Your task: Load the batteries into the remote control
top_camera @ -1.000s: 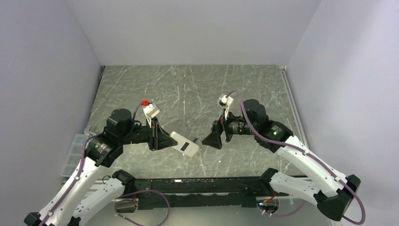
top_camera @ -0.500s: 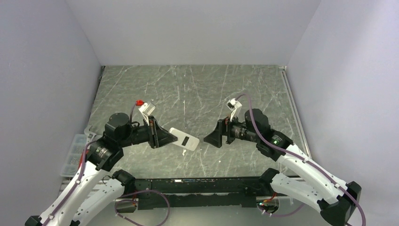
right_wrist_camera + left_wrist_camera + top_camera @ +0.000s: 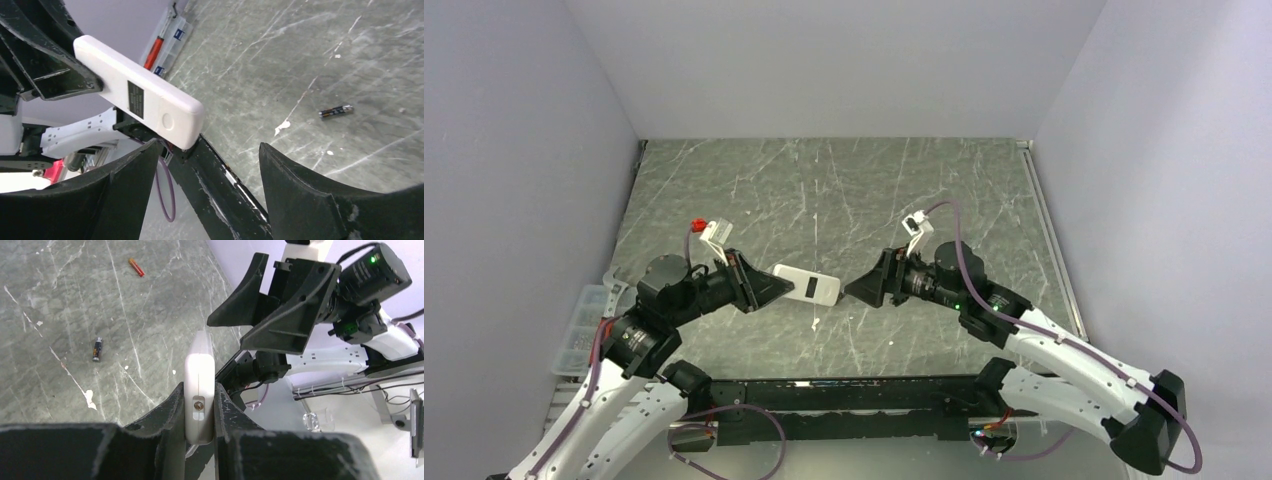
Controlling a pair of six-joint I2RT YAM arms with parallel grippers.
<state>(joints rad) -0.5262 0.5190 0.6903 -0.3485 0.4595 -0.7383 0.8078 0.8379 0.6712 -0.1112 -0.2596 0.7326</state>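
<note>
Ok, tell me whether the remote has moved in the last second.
Yes. The remote, in the left gripper, has shifted away from the black base rail and turned nearly parallel to it.

No text is legible: the dark label point(image 3: 135, 99) on the remote control point(image 3: 170, 112) is too blurred.
</note>
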